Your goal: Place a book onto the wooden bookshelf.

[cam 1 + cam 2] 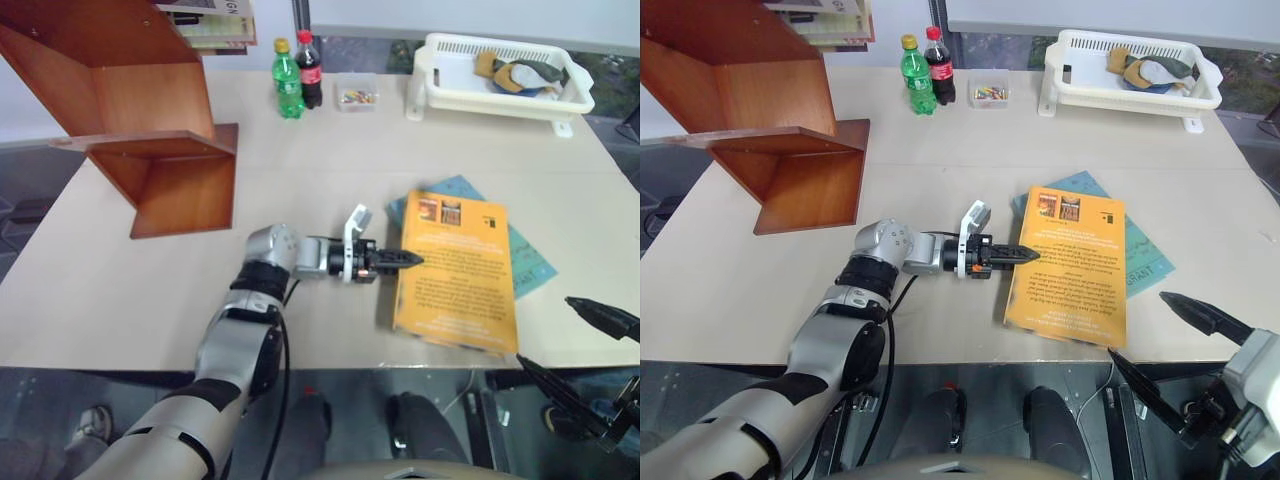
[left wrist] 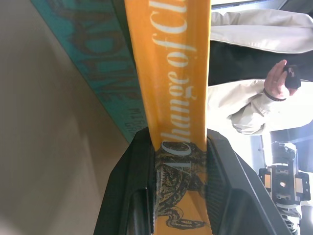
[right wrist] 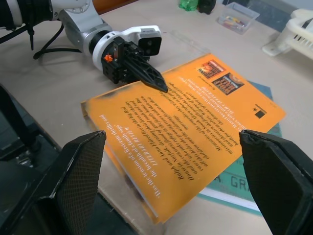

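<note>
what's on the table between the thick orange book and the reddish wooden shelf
In the left eye view, the left claw, shut on the thick orange book's spine edge, and bare beige table up to the reddish-brown wooden shelf.

A green bottle [image 1: 288, 80] and cola bottle [image 1: 310, 70] stand beside a white basket [image 1: 440, 85].

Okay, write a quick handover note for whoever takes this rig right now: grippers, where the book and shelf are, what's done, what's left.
Left gripper: fingers shut on the spine edge of the book.
Right gripper: open, holding nothing, near the table's front edge.
The book lies flat, back cover up, on a teal book. The wooden bookshelf stands at the table's far left.
Done: the book is gripped.
Left: lift it, carry it to the shelf and set it on a ledge.
</note>
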